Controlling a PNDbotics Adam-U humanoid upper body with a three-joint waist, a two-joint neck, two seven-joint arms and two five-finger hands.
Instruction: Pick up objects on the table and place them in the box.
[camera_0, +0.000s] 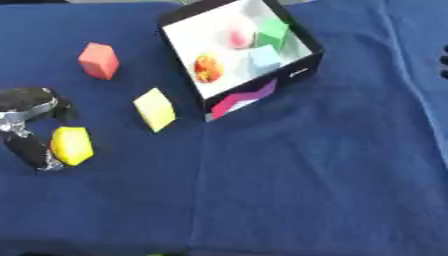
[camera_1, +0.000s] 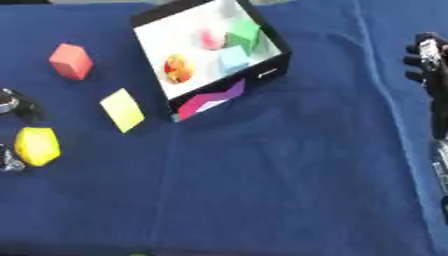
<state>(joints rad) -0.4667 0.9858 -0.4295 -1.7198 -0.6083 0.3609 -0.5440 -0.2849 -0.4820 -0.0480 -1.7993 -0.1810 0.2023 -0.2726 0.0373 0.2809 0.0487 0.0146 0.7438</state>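
The black box (camera_0: 302, 37) with a white floor stands tilted at the top middle. It holds a pink piece (camera_0: 237, 37), a green block (camera_0: 273, 33), a pale blue block (camera_0: 264, 58) and an orange ball (camera_0: 206, 68). A red block (camera_0: 98, 60) lies left of the box, and a pale yellow block (camera_0: 155, 109) sits near the box's front corner. At the left edge my left hand (camera_0: 31, 106) curls round a bright yellow block (camera_0: 72, 145), with fingers (camera_0: 35, 152) on its left side. My right hand (camera_1: 426, 60) shows at the right edge, away from all the objects, fingers relaxed.
A blue cloth (camera_0: 306, 175) covers the whole table, with creases running down its middle and right side. A pink, purple and white pattern (camera_0: 245, 97) marks the box's front wall.
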